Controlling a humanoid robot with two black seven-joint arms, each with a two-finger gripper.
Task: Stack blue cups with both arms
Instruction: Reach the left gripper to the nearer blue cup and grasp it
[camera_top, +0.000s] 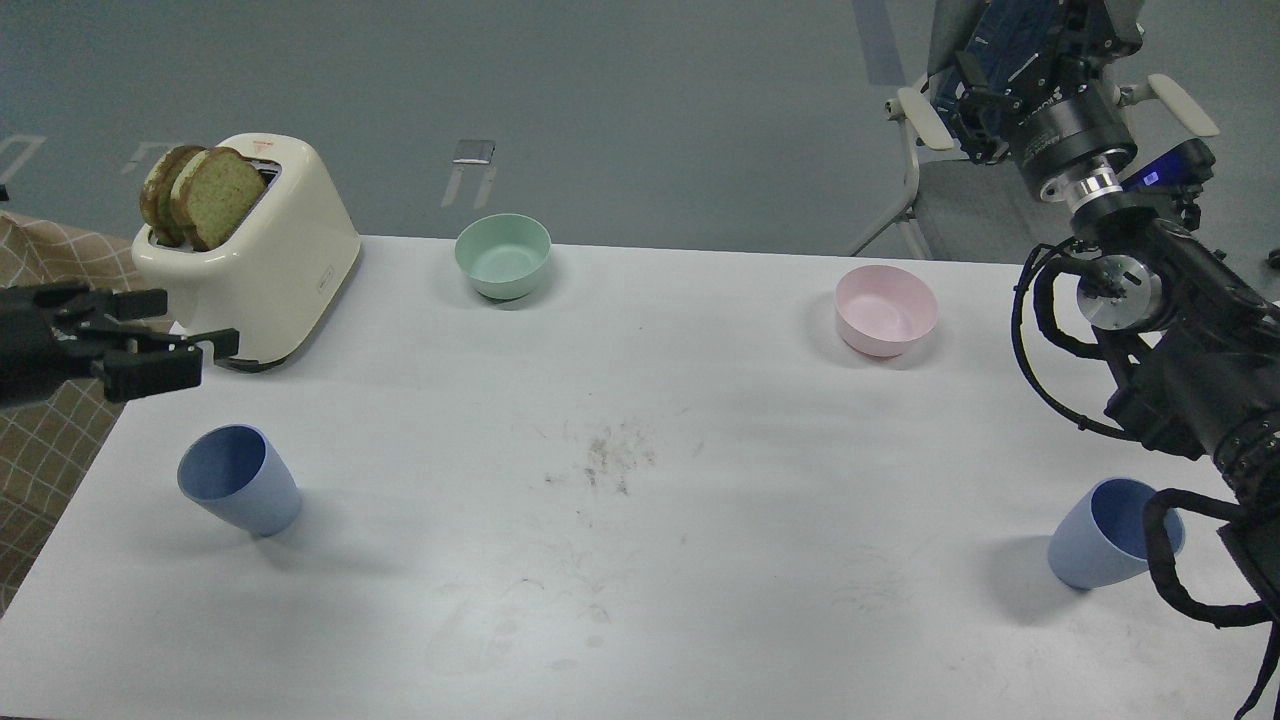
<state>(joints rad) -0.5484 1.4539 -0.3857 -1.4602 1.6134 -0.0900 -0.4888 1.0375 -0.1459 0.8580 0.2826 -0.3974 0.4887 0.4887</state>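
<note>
White worktop (640, 600) fills the lower frame, with faint dark scuff marks near its centre. Right arm (1180, 330) enters from the right edge and rises toward the upper right corner, its silver joint rings and looping black cables in plain sight; its far end at the top of the frame is dark and cut off by the frame edge, so the state of the right jaws cannot be told. A small blue-lit panel on the arm carries marks too small to read. Left arm (30, 345) enters level from the left edge at mid-height; the left gripper (190, 345) points rightward, its jaws wide open and holding nothing, hovering just in front of the toaster's lower left corner.

Cream toaster (280, 250), upper left, carries two browned bread slices (190, 195) standing in its slots; a small red mark on its top and a small emblem on its side are illegible. Pink bowl (887, 310) sits right of centre; mint-green bowl (503, 255) sits at upper centre. Left blue cup (240, 493) stands upright at lower left, below the left gripper and apart from it. Right blue cup (1105, 535) stands at lower right, partly behind a cable loop of the right arm.
</note>
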